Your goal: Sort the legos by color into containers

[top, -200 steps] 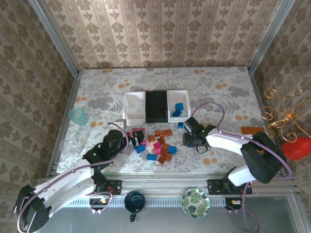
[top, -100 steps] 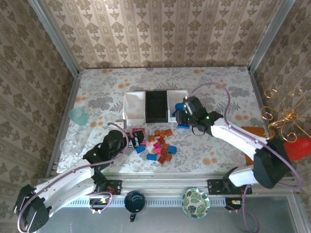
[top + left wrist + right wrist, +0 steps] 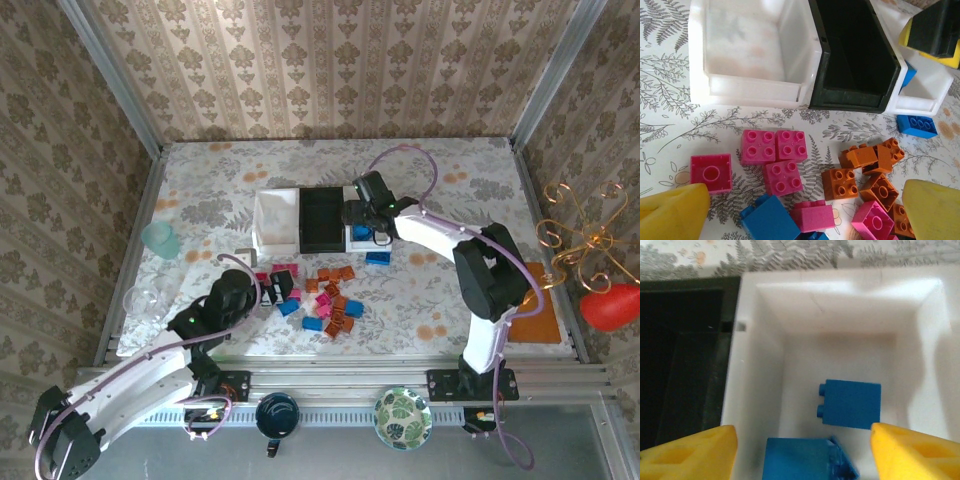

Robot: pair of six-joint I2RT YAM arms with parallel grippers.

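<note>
The sorting is at an early stage. The right gripper (image 3: 802, 452) hangs above the right white tray (image 3: 760, 390). Its yellow fingers stand wide apart and hold nothing. Under it, three blue bricks (image 3: 850, 404) lie on the floor of this tray. One of them is directly below the gap between the fingers, but they do not touch it. So I judge that blue belongs in this tray, and that only these three pieces are sorted.

The black tray (image 3: 855, 55) in the middle and the left white tray (image 3: 750, 45) look empty in the left wrist view. All the other legos are on the table (image 3: 450, 300) in front of the trays. The pink bricks (image 3: 771, 146) are at the left of the pile and the orange bricks (image 3: 860, 170) at the right, with a few loose blue bricks (image 3: 769, 220) among them. A single blue brick (image 3: 915, 126) lies just beside the near wall of the right white tray, outside of it.

The left gripper (image 3: 802, 215) hovers low above the pile, fully open and empty, with pink pieces below it. A pink one is probably its next pick. What is left to sort: all the pink, all the orange and several blue pieces.
</note>
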